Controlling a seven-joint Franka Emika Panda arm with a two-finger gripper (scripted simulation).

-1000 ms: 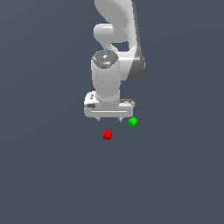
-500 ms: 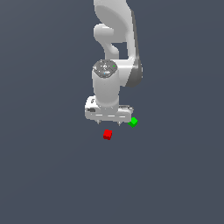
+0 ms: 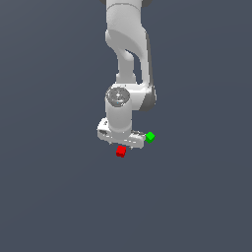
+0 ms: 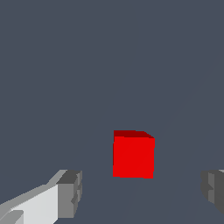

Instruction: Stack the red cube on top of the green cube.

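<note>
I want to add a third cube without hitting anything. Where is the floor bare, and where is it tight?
The crowded spot is under the arm: the red cube lies between the open fingers, with the green cube close on the exterior view's right. All the floor beyond that cluster is bare.

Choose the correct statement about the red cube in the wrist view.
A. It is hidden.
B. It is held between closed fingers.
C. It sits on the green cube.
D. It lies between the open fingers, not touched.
D: in the wrist view the red cube sits in the gap of the open tool, clear of both fingers.
</note>
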